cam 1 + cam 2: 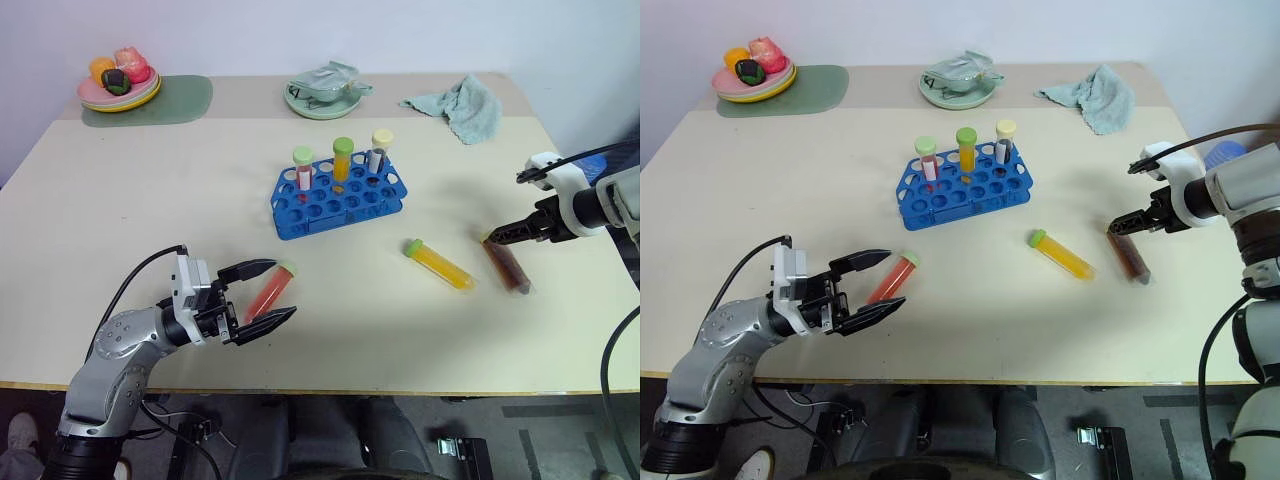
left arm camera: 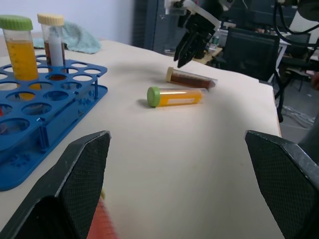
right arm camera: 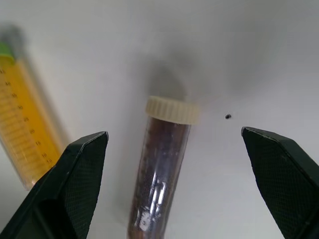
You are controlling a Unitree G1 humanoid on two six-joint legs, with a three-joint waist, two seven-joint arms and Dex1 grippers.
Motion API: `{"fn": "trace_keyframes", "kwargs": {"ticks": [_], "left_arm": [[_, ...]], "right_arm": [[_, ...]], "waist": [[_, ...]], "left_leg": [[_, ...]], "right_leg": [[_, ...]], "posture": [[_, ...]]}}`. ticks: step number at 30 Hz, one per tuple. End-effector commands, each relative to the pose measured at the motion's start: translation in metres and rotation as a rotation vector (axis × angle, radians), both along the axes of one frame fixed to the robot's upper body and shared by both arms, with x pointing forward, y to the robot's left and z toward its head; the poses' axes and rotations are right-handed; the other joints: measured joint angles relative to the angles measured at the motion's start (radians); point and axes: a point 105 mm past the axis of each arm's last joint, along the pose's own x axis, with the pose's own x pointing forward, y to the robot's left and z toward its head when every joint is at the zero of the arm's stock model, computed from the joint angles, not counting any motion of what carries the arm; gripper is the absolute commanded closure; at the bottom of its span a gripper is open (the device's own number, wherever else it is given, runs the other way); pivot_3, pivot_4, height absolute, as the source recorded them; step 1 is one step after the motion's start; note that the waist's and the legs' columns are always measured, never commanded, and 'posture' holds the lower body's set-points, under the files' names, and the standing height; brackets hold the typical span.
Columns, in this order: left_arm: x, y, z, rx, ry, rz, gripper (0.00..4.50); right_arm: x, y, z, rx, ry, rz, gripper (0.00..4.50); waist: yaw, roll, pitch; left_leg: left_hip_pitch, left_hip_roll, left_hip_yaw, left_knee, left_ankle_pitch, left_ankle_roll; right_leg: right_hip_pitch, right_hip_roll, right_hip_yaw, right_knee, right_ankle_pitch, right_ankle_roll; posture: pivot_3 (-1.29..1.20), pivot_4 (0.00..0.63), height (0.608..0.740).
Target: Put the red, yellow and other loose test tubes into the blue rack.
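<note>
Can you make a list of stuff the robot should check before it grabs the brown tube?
1. Right hand open: ok, fingers wide apart.
2. Brown tube between those fingers: ok, it lies centred in the right wrist view, cream cap at the fingertips.
3. Tube free of neighbours: ok, the yellow tube lies beside it, apart.
4. Right hand low enough to close on the tube: cannot tell.
5. Empty holes in the blue rack: ok, three tubes stand in the back row, many holes free.
6. Left hand out of the way: ok, it is open above the red tube, far off.
</note>
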Motion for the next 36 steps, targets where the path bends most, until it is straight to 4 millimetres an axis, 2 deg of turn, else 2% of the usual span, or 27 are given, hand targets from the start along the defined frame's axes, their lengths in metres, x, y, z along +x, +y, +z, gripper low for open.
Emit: {"fn": "trace_keyframes", "kwargs": {"ticks": [1, 14, 26, 36], "left_arm": [[-0.003, -0.002, 0.007, -0.006, -0.041, -0.006, 0.09], [-0.004, 0.001, 0.008, -0.006, -0.037, 0.011, 0.09], [-0.006, 0.003, 0.009, -0.006, -0.037, 0.022, 0.09], [-0.017, 0.004, 0.015, -0.019, -0.043, -0.086, 0.09]], "right_arm": [[0.003, -0.004, 0.013, -0.019, -0.021, 0.003, 0.11], [0.007, 0.010, 0.010, 0.144, 0.075, -0.100, 0.11], [0.005, 0.002, -0.003, 0.111, 0.113, -0.120, 0.11], [0.003, 0.004, -0.014, 0.116, 0.146, -0.110, 0.11]], "waist": [[0.000, 0.000, 0.000], [-0.001, 0.001, 0.000], [-0.003, 0.001, 0.000], [-0.002, 0.001, 0.000]], "left_leg": [[0.000, 0.000, 0.000, 0.000, 0.000, 0.000], [0.000, 0.000, 0.000, 0.002, 0.000, 0.000], [0.000, 0.000, 0.000, 0.002, 0.000, 0.000], [0.000, 0.000, 0.000, 0.003, 0.000, 0.000]], "right_leg": [[0.000, 0.000, 0.000, 0.000, 0.000, 0.000], [0.000, 0.000, 0.000, 0.002, 0.000, 0.000], [0.000, 0.000, 0.000, 0.002, 0.000, 0.000], [-0.001, 0.000, 0.000, 0.004, 0.000, 0.000]], "posture": [[0.00, 0.150, 0.740], [0.00, 0.150, 0.740], [0.00, 0.150, 0.740], [0.00, 0.150, 0.740]]}}
